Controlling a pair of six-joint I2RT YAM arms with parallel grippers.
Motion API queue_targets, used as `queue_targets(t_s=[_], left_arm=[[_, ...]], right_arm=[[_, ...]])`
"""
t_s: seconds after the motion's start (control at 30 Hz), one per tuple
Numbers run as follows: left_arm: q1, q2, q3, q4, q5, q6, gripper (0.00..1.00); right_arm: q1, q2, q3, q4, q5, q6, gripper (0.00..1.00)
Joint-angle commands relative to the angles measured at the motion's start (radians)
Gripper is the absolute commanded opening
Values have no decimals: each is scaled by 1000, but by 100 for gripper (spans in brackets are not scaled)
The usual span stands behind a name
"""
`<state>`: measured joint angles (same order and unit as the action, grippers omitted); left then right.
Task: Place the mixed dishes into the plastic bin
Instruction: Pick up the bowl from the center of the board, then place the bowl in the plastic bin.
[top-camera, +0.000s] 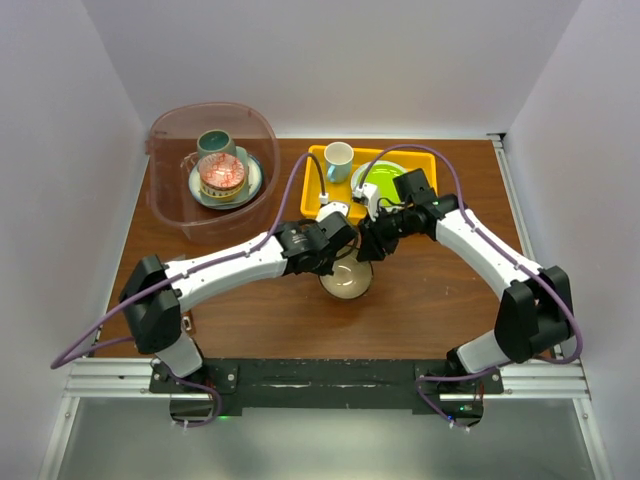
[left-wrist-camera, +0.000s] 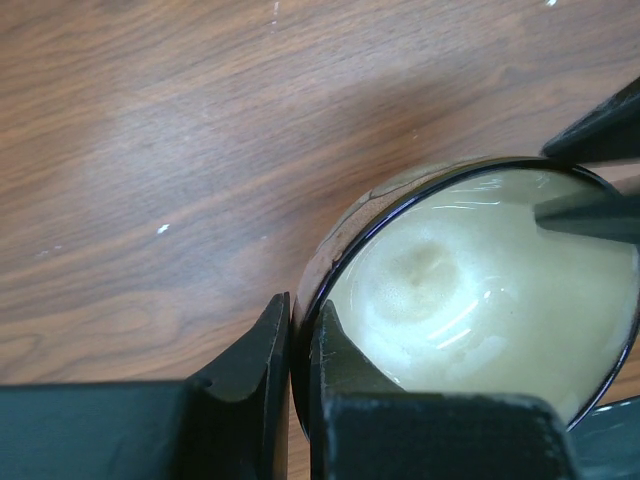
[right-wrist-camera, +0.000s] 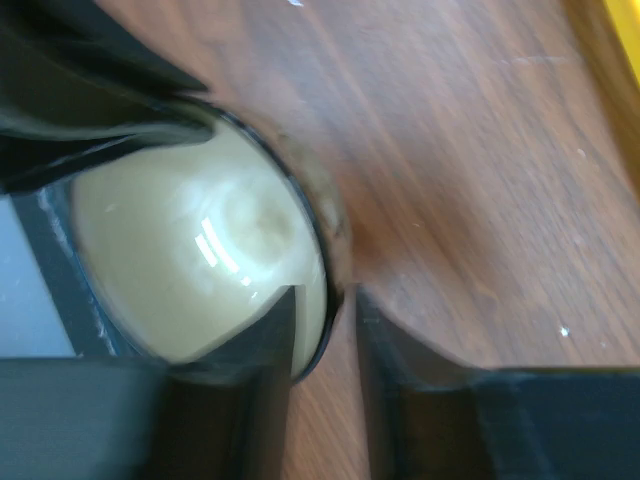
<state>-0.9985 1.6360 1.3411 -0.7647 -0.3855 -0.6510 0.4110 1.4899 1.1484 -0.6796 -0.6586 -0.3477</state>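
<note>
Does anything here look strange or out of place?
The left gripper and right gripper both straddle the rim of one cream bowl above the table, from opposite sides, an odd pairing. Nothing spilled or broken.

Top camera looks down; both wrist cameras crowd one bowl (left-wrist-camera: 480, 290).

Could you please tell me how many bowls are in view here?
2. A patterned bowl sits on plates inside the bin; a cream bowl is above the middle of the table. More may hide in that stack.
</note>
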Motion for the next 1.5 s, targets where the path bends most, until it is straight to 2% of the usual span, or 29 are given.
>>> queue_targets(t_s=[0.0,0.03,0.1,0.13,0.23,0.3,0.57,0.9,1.17,1.47], left_arm=[[3,-85,6,42,-62,47,0],[12,-93,3,36,-65,54,0],[29,-117,-5,36,-70,66,0],[35,-128,-8,38,-72,80,0],[58,-165,-16,39,-76,106,0],[81,-194,-20,39,-76,119,0],[176,-289,-11,39,-52,212,0],[340,-331,98,41,3,336,0],[465,-349,174,62,74,381,0],[630,-389,182,84,115,402,0]], right_arm=[[2,-59,68,-18,-122,-53,45],[2,-60,74,-32,-142,-72,55],[2,-66,80,-47,-157,-99,64],[0,-69,83,-52,-162,-106,73],[0,-88,93,-69,-171,-137,84],[-1,-95,100,-81,-179,-158,88],[-3,-103,117,-136,-234,-226,90],[-5,-108,86,-127,-239,-229,90],[-6,-106,66,-104,-230,-217,90],[-5,-103,45,-83,-223,-205,91]])
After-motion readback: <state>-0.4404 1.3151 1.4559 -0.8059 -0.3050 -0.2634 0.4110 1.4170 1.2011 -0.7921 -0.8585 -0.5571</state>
